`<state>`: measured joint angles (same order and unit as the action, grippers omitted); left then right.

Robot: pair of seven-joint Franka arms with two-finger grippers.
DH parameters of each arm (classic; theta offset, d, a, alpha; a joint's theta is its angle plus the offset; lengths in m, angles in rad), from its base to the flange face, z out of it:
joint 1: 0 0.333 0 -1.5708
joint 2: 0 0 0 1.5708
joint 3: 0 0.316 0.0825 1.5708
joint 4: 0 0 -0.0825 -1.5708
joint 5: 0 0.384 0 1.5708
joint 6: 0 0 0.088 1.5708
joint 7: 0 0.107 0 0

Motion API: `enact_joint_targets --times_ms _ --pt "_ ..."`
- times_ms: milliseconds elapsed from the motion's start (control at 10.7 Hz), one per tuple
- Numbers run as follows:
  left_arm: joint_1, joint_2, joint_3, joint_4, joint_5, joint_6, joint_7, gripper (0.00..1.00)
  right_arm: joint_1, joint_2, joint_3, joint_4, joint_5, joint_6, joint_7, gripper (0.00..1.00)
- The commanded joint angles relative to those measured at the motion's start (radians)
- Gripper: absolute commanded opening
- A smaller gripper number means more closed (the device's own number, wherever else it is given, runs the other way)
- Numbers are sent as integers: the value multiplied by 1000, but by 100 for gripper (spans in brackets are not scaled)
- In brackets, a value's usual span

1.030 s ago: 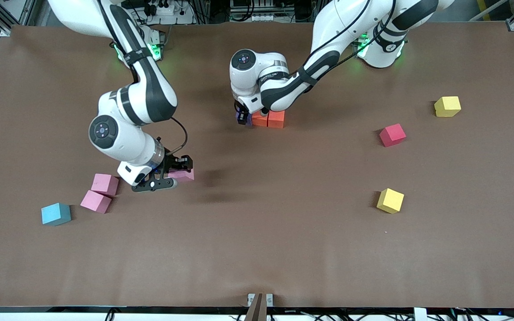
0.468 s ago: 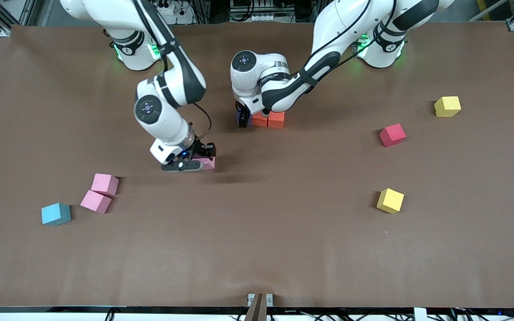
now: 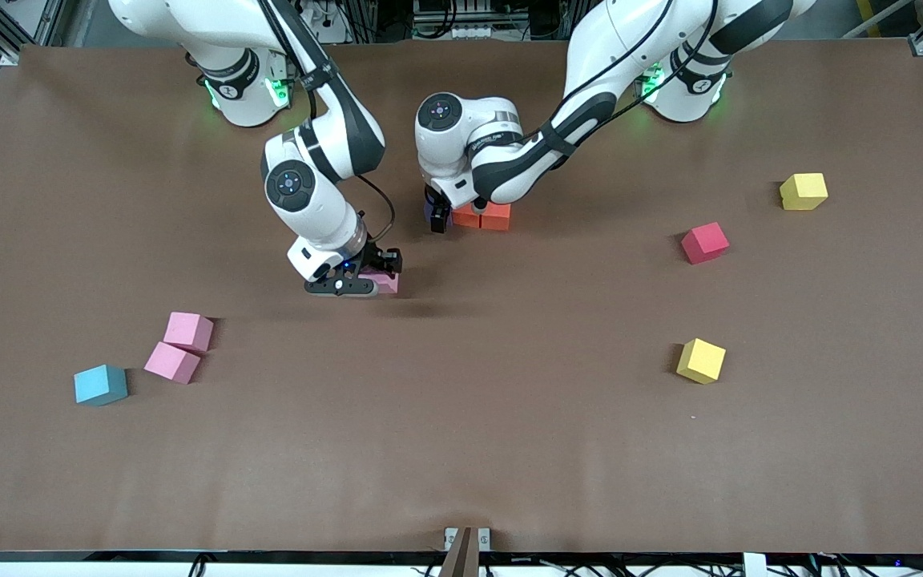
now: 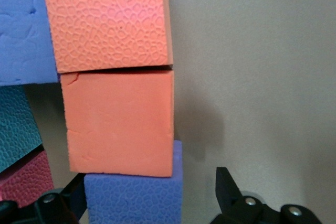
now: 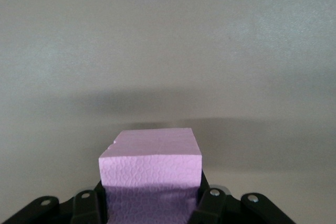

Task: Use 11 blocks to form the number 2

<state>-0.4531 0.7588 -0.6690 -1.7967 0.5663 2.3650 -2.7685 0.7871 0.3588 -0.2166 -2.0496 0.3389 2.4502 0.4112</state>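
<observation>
The brown table [image 3: 461,449] holds a started figure: two orange foam cubes [image 3: 481,215] with two purple, one teal and one red foam cube [image 4: 134,198] placed alongside. Loose foam cubes remain scattered: two pink ones [image 3: 181,346], two yellow ones [image 3: 700,360], a red one and a light blue one. About half of the job is left. The left gripper [image 3: 436,216] stands wide open around a purple cube. The right gripper [image 3: 369,276] clamps a pink foam cube [image 5: 152,166] above the table.

Brown table [image 3: 461,449], two yellow blocks [image 3: 700,360], two red blocks [image 3: 704,243], two orange blocks [image 3: 481,215], three pink blocks [image 3: 177,346], one light blue block [image 3: 100,385], two purple blocks, one teal block.

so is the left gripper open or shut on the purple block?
Open. The left gripper has its fingers spread on either side of the purple block, with a visible gap on one side; the block sits against the orange blocks.
</observation>
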Motion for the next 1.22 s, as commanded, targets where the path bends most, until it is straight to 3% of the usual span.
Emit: enact_joint_targets --times_ms 0,749,1124 --pt "14 -36 -24 -18 52 -47 -134 100 9 -35 -6 -34 3 9 18 15" --pt "273 -41 -276 -26 47 -153 -39 100 21 -35 -9 -58 -6 44 20 16" --pt "447 -44 -405 -21 47 -263 152 100 47 -20 -9 -75 -6 102 47 16"
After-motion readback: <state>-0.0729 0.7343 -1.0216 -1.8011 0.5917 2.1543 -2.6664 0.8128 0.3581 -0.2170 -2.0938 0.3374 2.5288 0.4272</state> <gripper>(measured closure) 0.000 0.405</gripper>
